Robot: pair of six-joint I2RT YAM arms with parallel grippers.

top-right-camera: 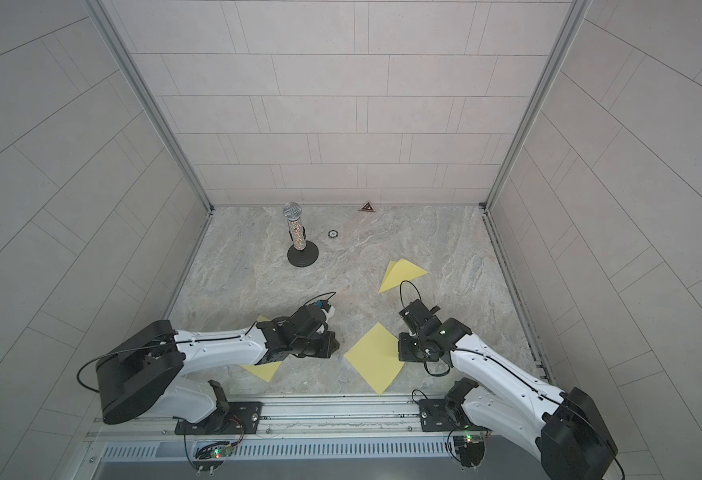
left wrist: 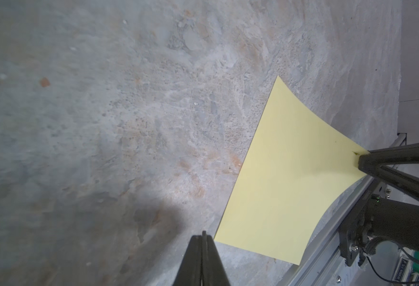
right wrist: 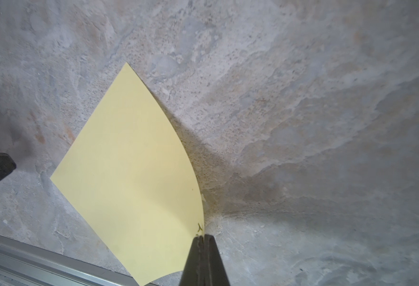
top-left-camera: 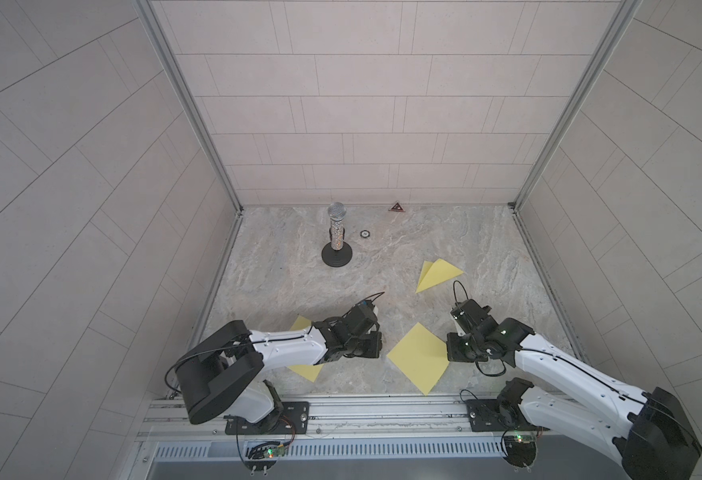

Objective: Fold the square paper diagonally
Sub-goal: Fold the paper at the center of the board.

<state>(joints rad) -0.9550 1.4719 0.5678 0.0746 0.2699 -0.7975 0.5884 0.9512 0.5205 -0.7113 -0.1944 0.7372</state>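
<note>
left arm (top-left-camera: 287,344): white shell, black joints, small screws
right arm (top-left-camera: 569,370): same, green light
cables (top-left-camera: 455,291): thin black loops

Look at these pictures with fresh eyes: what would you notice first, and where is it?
The bright yellow square paper stands out on the marbled table, near the middle of the front edge, one corner pinched by the right arm's fingers. At the back left, a glittery microphone stands upright on a black base. A folded yellow triangle lies further back on the right.
</note>
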